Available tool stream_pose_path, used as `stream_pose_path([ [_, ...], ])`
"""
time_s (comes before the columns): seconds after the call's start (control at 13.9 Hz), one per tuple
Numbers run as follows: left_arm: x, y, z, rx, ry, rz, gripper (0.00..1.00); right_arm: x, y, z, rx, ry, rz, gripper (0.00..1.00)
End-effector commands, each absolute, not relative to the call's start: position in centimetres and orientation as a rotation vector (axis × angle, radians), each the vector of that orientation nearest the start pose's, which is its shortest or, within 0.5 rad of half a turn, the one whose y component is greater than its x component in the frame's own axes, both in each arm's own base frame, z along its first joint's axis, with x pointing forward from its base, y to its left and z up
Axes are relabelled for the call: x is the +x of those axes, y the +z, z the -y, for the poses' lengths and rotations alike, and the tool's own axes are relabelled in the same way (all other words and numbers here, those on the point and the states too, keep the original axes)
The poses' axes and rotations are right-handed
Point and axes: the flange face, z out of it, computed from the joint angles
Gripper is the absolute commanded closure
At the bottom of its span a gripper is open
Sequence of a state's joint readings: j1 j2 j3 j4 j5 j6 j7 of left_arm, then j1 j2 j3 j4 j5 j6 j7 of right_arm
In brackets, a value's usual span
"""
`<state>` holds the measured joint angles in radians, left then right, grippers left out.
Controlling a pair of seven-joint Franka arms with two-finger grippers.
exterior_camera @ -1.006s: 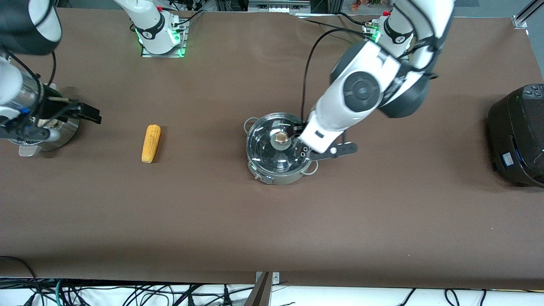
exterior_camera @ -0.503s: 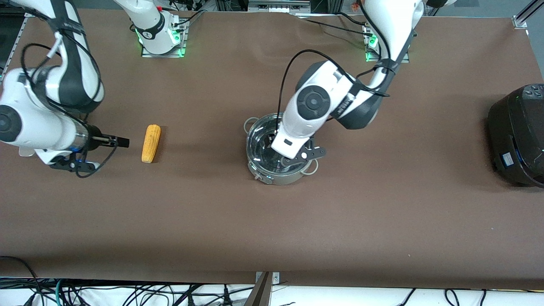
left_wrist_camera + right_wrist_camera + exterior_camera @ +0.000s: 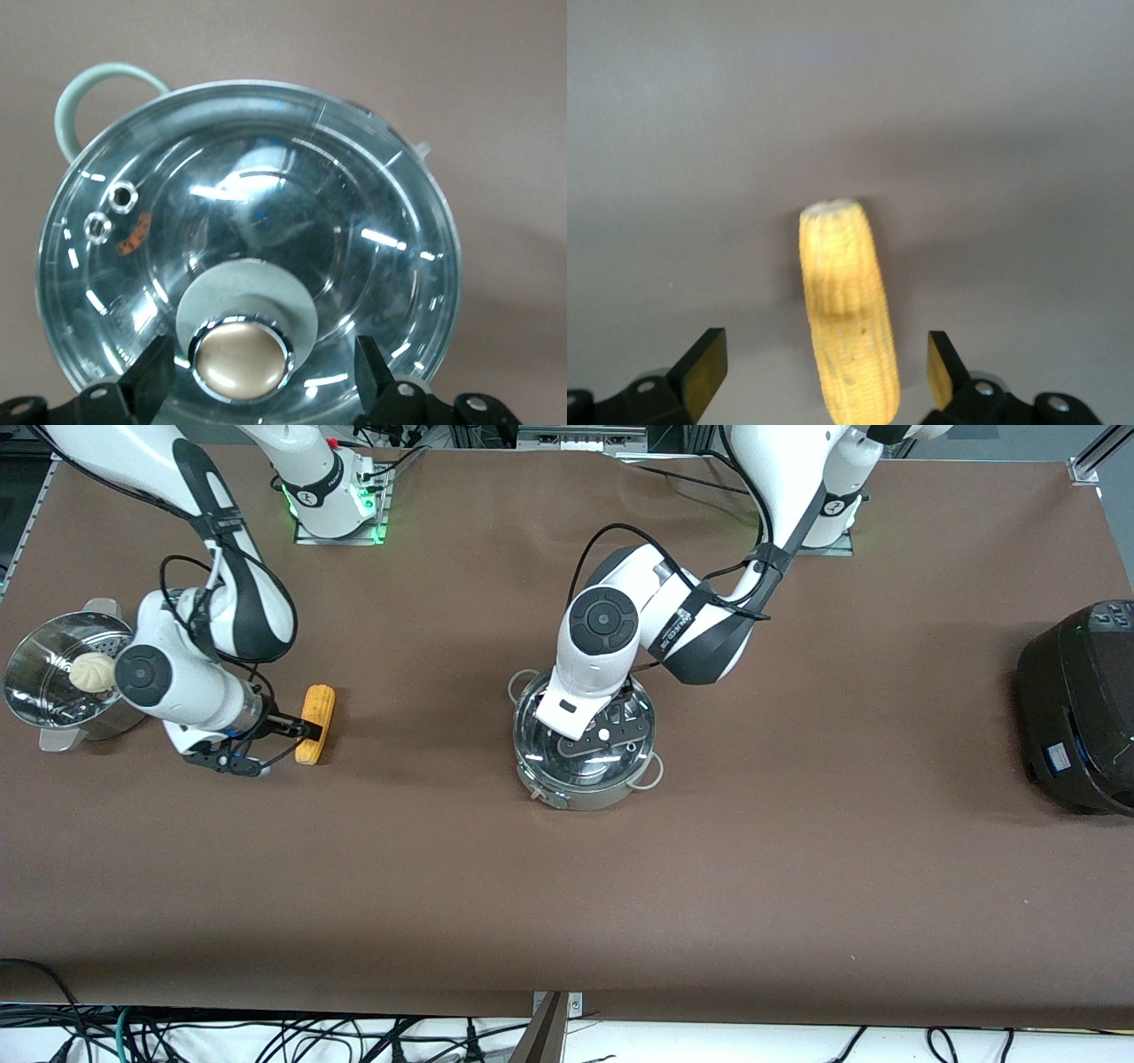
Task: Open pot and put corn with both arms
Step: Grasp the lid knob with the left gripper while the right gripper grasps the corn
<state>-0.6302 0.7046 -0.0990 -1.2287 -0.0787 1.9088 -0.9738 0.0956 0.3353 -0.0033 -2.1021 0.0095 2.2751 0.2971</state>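
The steel pot (image 3: 580, 795) stands mid-table with its glass lid (image 3: 542, 755) on it. My left gripper (image 3: 592, 732) hangs over the lid's centre. In the left wrist view the lid (image 3: 266, 204) fills the frame. The left gripper (image 3: 263, 379) is open, one finger (image 3: 149, 379) on each side of the brass knob (image 3: 241, 357), not touching it. The corn (image 3: 317, 701) lies on the table toward the right arm's end. My right gripper (image 3: 304, 732) is coming down above the corn. In the right wrist view this gripper (image 3: 824, 370) is open with the corn (image 3: 846, 319) below its fingers (image 3: 702, 367).
A perforated steel steamer bowl (image 3: 35, 657) with a white bun (image 3: 93, 671) stands at the right arm's end of the table. A big black cooker (image 3: 1079, 707) stands at the left arm's end. Brown table surface (image 3: 567, 903) lies nearer the front camera.
My right gripper moved from over the steamer bowl to the corn and is now above it. My left gripper moved over the lid's centre, hiding the knob in the front view.
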Motion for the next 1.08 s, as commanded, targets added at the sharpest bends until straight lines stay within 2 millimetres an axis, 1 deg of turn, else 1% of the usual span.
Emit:
stream_pose_path([
  [0.0, 56.8, 35.3, 48.4, -3.183, 0.134, 0.459, 0.11, 54.7, 23.4, -6.7, -3.14, 0.285, -0.348, 0.0],
  [0.22, 56.9, 35.3, 48.3, -3.186, 0.127, 0.459, 0.14, 54.0, 20.2, -6.6, -3.154, 0.372, -0.337, 0.0],
  [0.36, 57.1, 35.2, 48.1, -3.185, 0.128, 0.462, 0.14, 53.8, 19.7, -6.3, -3.161, 0.388, -0.331, 0.0],
  [0.43, 57.1, 34.9, 47.9, -3.177, 0.133, 0.461, 0.14, 53.8, 19.7, -6.3, -3.173, 0.385, -0.314, 0.0],
  [0.5, 57.0, 34.7, 47.9, -3.176, 0.128, 0.43, 0.17, 53.8, 19.7, -6.2, -3.189, 0.385, -0.289, 0.0],
  [0.65, 56.9, 34.2, 47.6, -3.171, 0.133, 0.392, 0.25, 53.5, 18.8, -6.1, -3.197, 0.412, -0.283, 0.01],
  [0.72, 56.9, 34.1, 47.7, -3.171, 0.135, 0.387, 0.3, 53.4, 18.3, -6.0, -3.197, 0.427, -0.282, 0.04],
  [0.79, 56.9, 34.1, 47.7, -3.171, 0.135, 0.387, 0.39, 53.3, 18.0, -6.0, -3.196, 0.435, -0.28, 0.13],
  [0.86, 56.8, 34.1, 47.6, -3.171, 0.139, 0.388, 0.47, 53.3, 17.9, -5.9, -3.196, 0.44, -0.277, 0.33],
  [0.93, 56.8, 34.1, 47.6, -3.169, 0.139, 0.387, 0.53, 53.2, 17.8, -6.0, -3.198, 0.449, -0.271, 0.63],
  [1.01, 56.8, 34.1, 47.6, -3.168, 0.141, 0.385, 0.59, 53.2, 18.0, -6.0, -3.199, 0.471, -0.267, 0.89],
])
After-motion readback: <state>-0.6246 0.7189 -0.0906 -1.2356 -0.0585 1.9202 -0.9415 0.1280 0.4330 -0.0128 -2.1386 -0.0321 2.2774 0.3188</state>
